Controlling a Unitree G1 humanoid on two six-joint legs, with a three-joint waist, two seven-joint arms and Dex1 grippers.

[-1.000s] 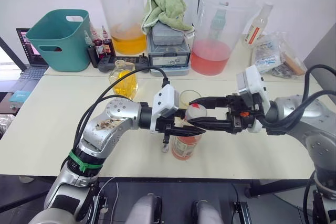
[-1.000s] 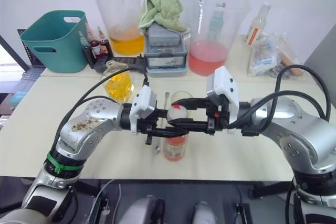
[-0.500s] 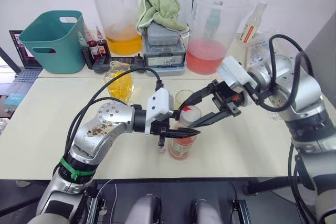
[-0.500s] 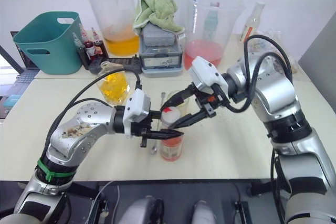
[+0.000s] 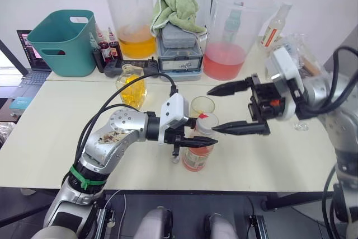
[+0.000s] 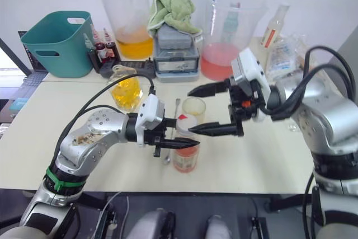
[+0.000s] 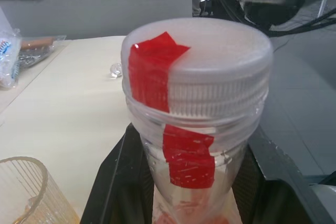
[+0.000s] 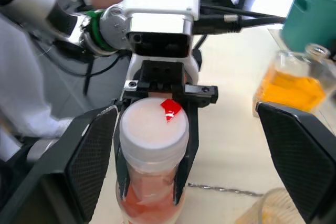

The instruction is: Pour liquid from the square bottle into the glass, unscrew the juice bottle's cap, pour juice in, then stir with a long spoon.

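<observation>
The juice bottle (image 5: 196, 156) holds pink-orange juice and stands upright near the table's front edge. Its white cap (image 5: 206, 122) bears red tape and sits on the neck. My left gripper (image 5: 202, 138) is shut on the bottle just under the cap (image 7: 197, 66). To the right, my right gripper (image 5: 211, 111) is open wide, one finger behind the other, level with the cap and apart from it. The glass (image 5: 202, 106) stands just behind the bottle. Further back left stands the square bottle (image 5: 133, 88) with yellow liquid. The long spoon (image 6: 171, 135) lies on the table beside the juice bottle.
Along the back stand a teal bin (image 5: 61, 40), a beaker of yellow liquid (image 5: 130, 15), a grey box under a green towel (image 5: 179, 43) and a beaker of pink liquid (image 5: 229, 32). Small dropper bottles (image 5: 103, 48) and plastic bags (image 5: 291, 54) lie near them.
My right gripper was closed around the cap a second ago; it has since let go, drawn back to the right and opened wide. The left gripper still holds the bottle.
</observation>
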